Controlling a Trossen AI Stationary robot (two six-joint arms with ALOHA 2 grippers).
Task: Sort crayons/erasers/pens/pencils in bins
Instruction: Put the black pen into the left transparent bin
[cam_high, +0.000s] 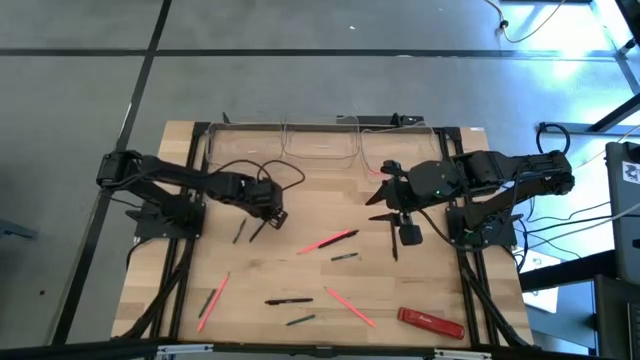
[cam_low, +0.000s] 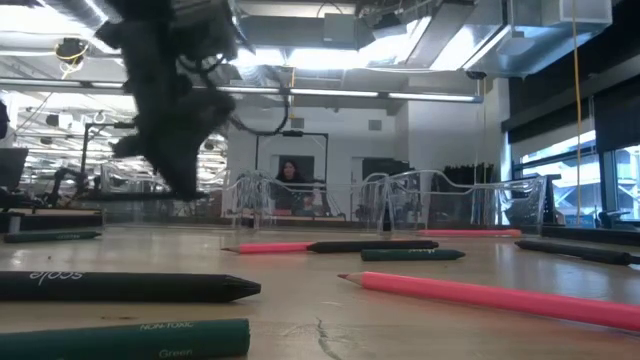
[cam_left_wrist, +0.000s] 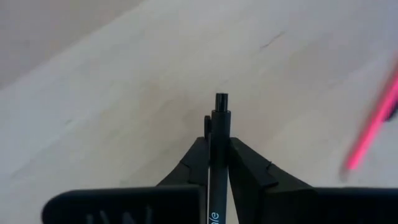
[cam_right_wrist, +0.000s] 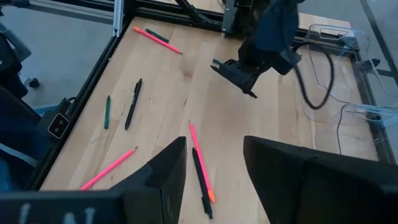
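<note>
While pink pencils (cam_high: 327, 241) and dark pens (cam_high: 288, 300) lie scattered, a black pen (cam_left_wrist: 219, 143) is pinched by the left gripper (cam_high: 270, 216); the right gripper (cam_high: 392, 224) is held spread.

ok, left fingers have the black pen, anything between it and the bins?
Nothing visible. The left gripper grips the black pen; only bare table and a loose black cable near the arm lie before the clear bins.

The black pen (cam_left_wrist: 219, 155) runs off the left wrist picture's bottom edge (lettering cut short). In the low view, 1 dark arm (cam_low: 170, 90) is blurred, its top cropped.
</note>
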